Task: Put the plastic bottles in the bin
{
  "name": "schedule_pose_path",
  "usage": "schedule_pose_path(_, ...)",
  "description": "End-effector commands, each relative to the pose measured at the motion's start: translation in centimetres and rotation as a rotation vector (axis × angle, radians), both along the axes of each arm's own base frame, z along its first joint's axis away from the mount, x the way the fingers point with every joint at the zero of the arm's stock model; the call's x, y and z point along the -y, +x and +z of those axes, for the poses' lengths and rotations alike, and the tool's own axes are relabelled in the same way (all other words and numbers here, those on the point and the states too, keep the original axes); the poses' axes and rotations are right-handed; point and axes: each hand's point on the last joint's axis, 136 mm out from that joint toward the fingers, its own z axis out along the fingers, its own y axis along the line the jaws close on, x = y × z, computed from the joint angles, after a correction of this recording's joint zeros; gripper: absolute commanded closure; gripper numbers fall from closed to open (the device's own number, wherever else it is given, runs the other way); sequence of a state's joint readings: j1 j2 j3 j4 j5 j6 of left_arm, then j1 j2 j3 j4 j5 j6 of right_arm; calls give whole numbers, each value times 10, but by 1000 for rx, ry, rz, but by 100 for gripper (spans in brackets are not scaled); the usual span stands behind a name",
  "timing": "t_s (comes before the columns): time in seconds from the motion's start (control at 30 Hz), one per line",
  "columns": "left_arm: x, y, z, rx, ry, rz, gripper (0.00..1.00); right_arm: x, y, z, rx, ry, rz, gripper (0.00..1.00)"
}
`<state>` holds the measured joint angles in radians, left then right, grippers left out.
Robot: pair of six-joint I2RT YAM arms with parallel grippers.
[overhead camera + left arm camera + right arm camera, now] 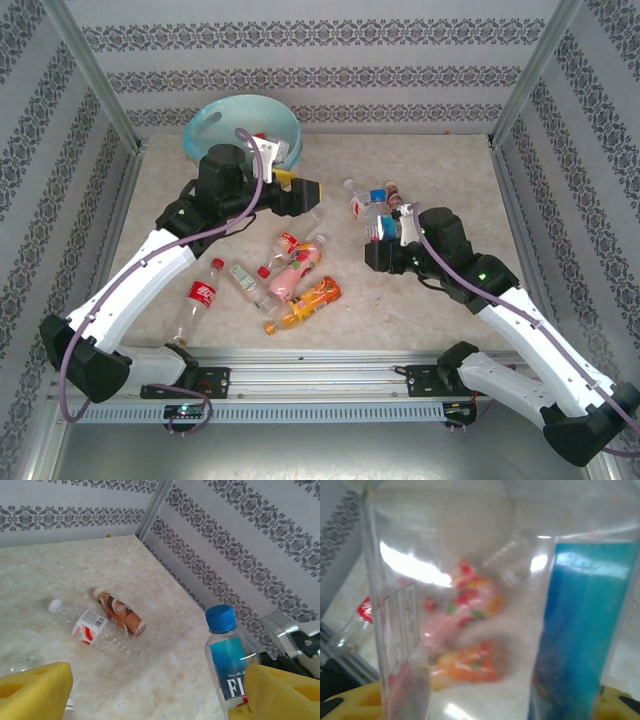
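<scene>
Blue-capped bottle [227, 662] upright between right hand's [383, 231] yellow fingers [350, 705]

The left arm [150, 270] rises from its base along the left side, folds at the elbow and turns its wrist to the right. The left gripper [300, 195] hovers there with its yellow pads [32, 690] spread wide. The right arm [520, 310] stretches forward and inward, wrist low. The right gripper [385, 238] presses its yellow pads [350, 705] against the sides of an upright blue-capped bottle [227, 665].
</scene>
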<state>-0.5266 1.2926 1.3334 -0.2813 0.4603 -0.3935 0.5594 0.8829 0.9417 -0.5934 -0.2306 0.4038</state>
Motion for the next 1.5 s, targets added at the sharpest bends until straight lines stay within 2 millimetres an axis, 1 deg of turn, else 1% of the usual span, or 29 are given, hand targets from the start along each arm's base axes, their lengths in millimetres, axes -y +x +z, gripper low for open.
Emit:
schedule_pose_path(0.0,4,-8,29,16,-102,-50,11,-20,-3,43,126,79,119,47)
schedule_pose_path(0.13,-2,-12,34,32,-113,-37,11,-23,-4,63,175,94,149,47)
schedule_pose_path(0.23,-6,-15,39,49,-123,-32,11,-24,-3,73,193,101,153,47)
schedule_pose_path(0.37,-11,-22,49,74,-136,-35,11,-25,-2,81,203,120,151,47)
schedule_pose_path(0.6,-23,-39,63,117,-147,-37,11,-28,-1,97,228,143,150,48)
schedule_pose_path(0.8,-32,-48,62,119,-145,-17,11,-33,-3,109,251,155,173,49)
schedule_pose_path(0.93,-37,-47,62,117,-144,3,11,-36,-5,113,266,158,195,49)
schedule_pose_path(1.07,-37,-46,64,115,-159,9,11,-40,-8,119,288,170,220,49)
schedule_pose_path(1.27,-32,-47,68,102,-191,-23,11,-43,-12,127,317,190,249,49)
schedule_pose_path(1.33,-30,-49,71,106,-205,-43,10,-44,-15,133,334,196,264,49)
schedule_pose_path(1.47,-29,-46,76,110,-240,-45,10,-44,-19,146,372,209,281,49)
